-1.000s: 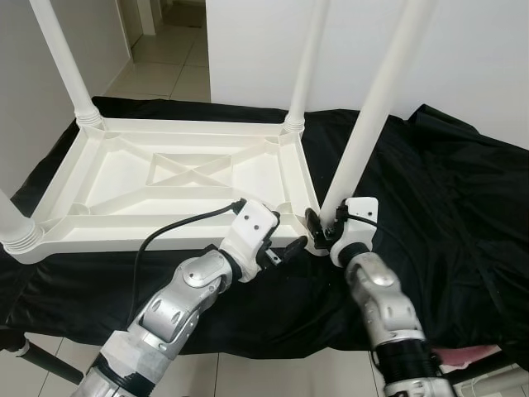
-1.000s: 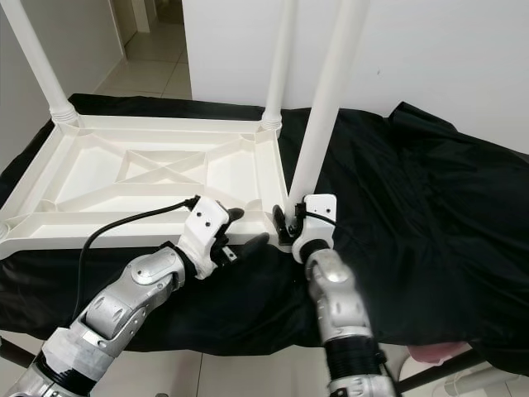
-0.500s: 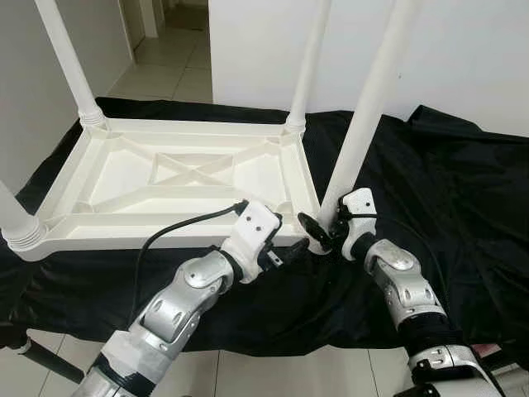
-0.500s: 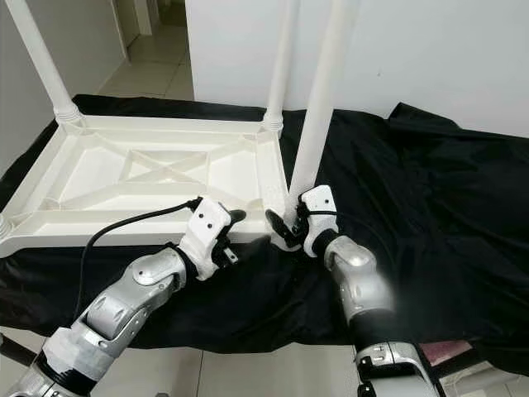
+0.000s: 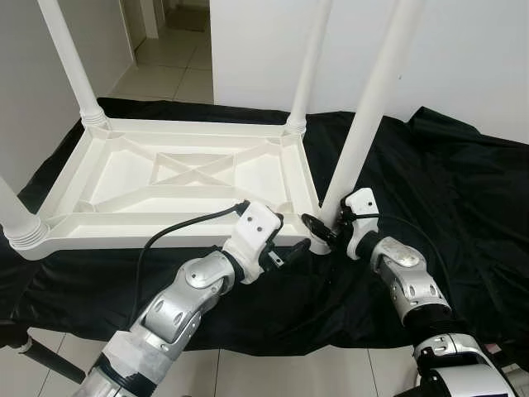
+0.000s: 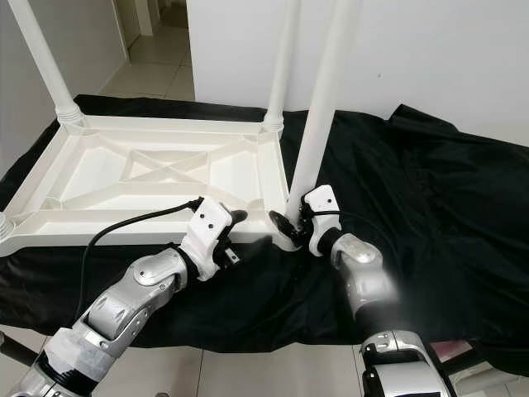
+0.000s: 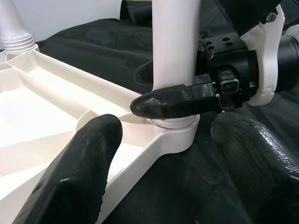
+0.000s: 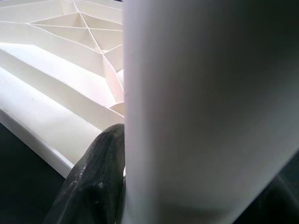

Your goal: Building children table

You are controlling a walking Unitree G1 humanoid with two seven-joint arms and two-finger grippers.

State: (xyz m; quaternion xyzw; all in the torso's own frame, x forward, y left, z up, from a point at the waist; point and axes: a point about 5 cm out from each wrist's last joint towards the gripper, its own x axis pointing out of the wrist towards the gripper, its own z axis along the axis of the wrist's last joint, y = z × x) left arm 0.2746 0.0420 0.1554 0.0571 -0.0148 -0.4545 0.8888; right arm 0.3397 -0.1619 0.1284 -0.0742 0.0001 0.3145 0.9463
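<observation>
A white plastic table top (image 5: pixel 124 236) lies upside down on a black cloth. Legs stand in its far left corner (image 5: pixel 74 66), far right corner (image 5: pixel 307 66) and near left corner (image 5: pixel 16 219). A fourth white leg (image 5: pixel 364 132) stands slightly tilted in the near right corner socket (image 7: pixel 175 135). My right gripper (image 5: pixel 321 231) is shut on the base of that leg, one finger (image 7: pixel 173 100) in front and one behind. My left gripper (image 7: pixel 168 163) hovers open just in front of the same corner, touching nothing. In the right wrist view, the leg (image 8: pixel 205 107) stands right beside a black finger (image 8: pixel 96 177).
The black cloth (image 5: pixel 446 190) spreads wide to the right of the table top. A white wall (image 5: pixel 463 58) rises behind, with a tiled corridor (image 5: pixel 165 66) at the far left. Tiled floor (image 5: pixel 289 376) lies below the cloth's front edge, with a black pole (image 5: pixel 41 357) at bottom left.
My right forearm has swung out to the right around the leg's base, keeping its hold. The leg stands a little more upright. The left gripper has barely moved.
</observation>
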